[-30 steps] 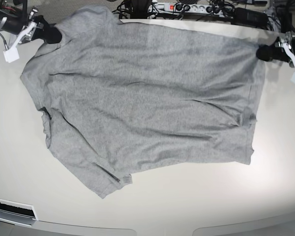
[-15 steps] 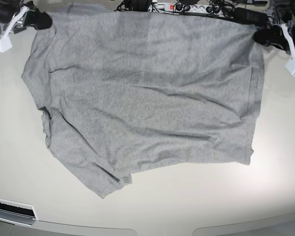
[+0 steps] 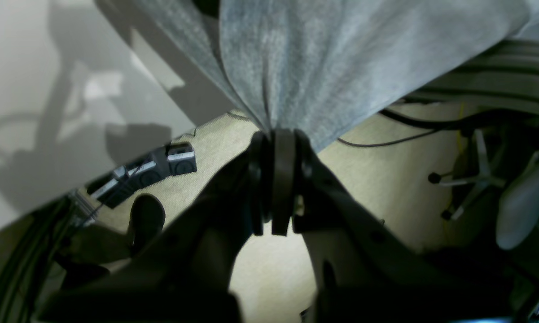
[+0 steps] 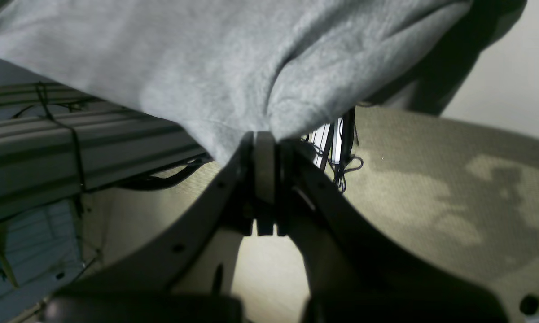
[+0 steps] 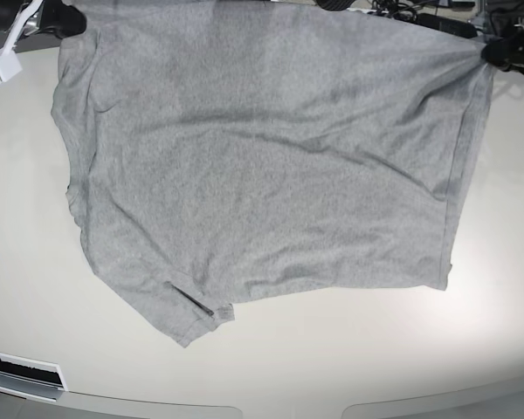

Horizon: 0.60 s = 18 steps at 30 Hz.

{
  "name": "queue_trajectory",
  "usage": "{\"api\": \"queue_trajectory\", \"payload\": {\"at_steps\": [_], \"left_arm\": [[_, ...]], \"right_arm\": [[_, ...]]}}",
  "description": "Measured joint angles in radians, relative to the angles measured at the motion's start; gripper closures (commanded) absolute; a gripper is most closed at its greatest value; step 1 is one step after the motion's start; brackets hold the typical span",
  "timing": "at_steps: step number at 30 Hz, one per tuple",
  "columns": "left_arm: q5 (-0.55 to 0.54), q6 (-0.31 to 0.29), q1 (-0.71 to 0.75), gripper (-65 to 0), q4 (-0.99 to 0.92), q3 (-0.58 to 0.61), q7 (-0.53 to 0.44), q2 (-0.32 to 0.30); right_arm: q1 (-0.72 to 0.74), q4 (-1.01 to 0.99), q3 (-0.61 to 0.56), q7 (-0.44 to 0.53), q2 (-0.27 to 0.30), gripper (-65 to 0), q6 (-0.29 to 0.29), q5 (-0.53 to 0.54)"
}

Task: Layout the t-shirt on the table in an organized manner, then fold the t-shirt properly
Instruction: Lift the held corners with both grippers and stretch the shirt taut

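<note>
1. My left gripper (image 3: 276,134) is pressed together on a bunched corner of the shirt (image 3: 341,58), the cloth fanning up and away from the pinch.
2. My right gripper (image 4: 264,134) is likewise clamped on another corner of the shirt, fabric puckered at the pinch.
3. In the base view both grippers sit at the far top corners, the left (image 5: 498,52) on that view's right, the right (image 5: 65,19) on its left.
4. The shirt hangs stretched between them, plain grey side showing, its lower part and one sleeve lying on the bench (image 5: 332,349).
5. Below my wrists I see carpet and cables.
</note>
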Motion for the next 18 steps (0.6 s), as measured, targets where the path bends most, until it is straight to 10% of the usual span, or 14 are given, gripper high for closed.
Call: {"api": "queue_trajectory", "payload": {"at_steps": [18], "left_arm": [[0.065, 0.000, 0.091, 0.0, 0.001, -0.004, -0.054, 0.002]], "right_arm": [[-0.067, 0.000, 0.086, 0.003, 0.000, 0.0, 0.000, 0.005]]}}
